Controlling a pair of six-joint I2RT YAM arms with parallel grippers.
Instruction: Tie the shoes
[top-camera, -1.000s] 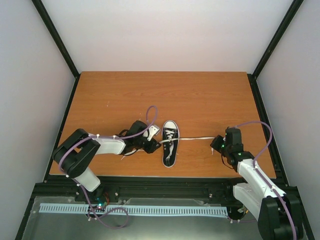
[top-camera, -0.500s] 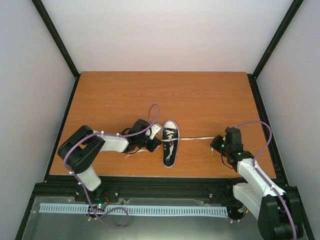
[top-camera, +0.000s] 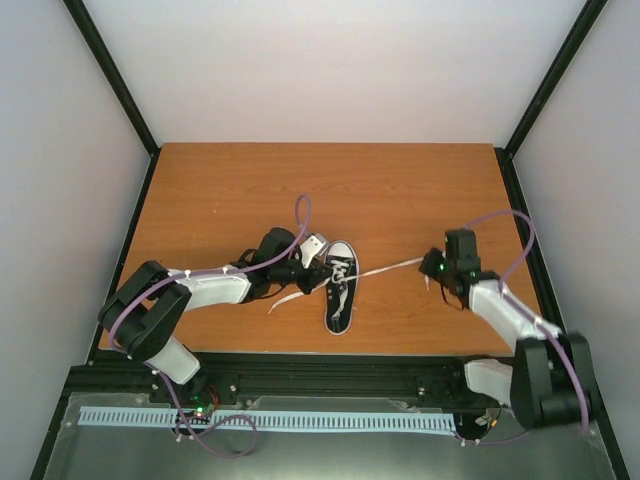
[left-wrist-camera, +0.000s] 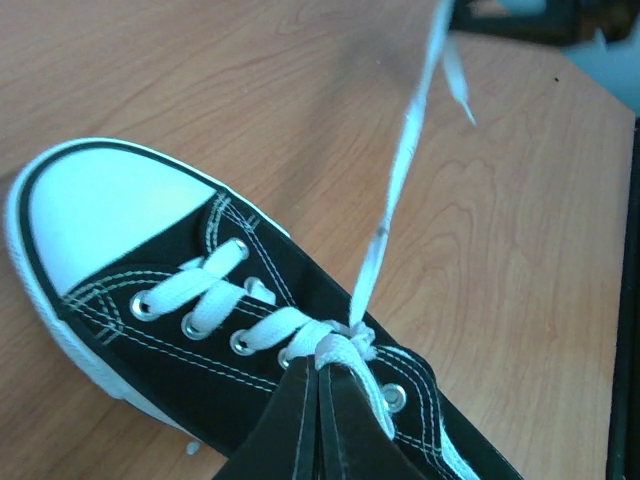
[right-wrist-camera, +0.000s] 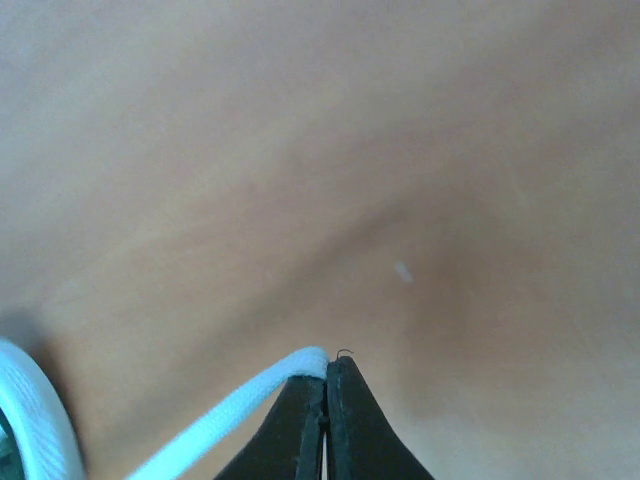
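At frame centre the sneaker lies toe-up as our left gripper, now slid closer, pinches the knot, while our right gripper, clamped on the lace, has swung up-frame, apparently cinching the first tie.

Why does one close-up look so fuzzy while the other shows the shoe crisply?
Right wrist view: the table is a soft blur, only the lace near the right gripper reads clearly. Left wrist view: the shoe is sharp, the lace's far end smeared. Top view: even light, no glare.
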